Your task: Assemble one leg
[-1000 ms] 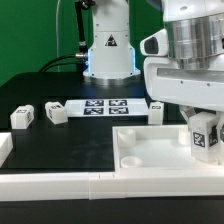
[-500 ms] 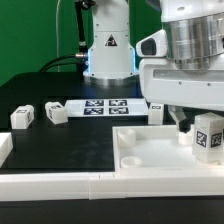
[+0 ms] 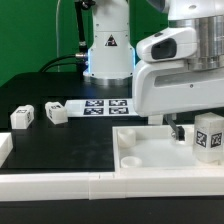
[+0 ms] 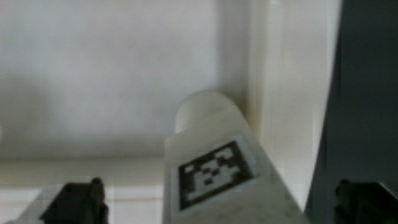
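Gripper [image 4: 217,203] spread apart, either side of the upright leg [image 3: 208,138] (black-and-white marker tag [image 4: 214,170] on one face)

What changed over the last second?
The gripper let go of the leg, which now stands in the tray corner at the exterior view's right, and stayed around it, fingers open. The two loose legs and the marker board stayed put.

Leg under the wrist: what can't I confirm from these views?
Whether the leg is seated in the tray-like piece: exterior view, cut off by the picture's edge; wrist view, base in sight but blurred.
The fingers: exterior view, only one showing, beside the leg; wrist view, only blurred tips at the edge.
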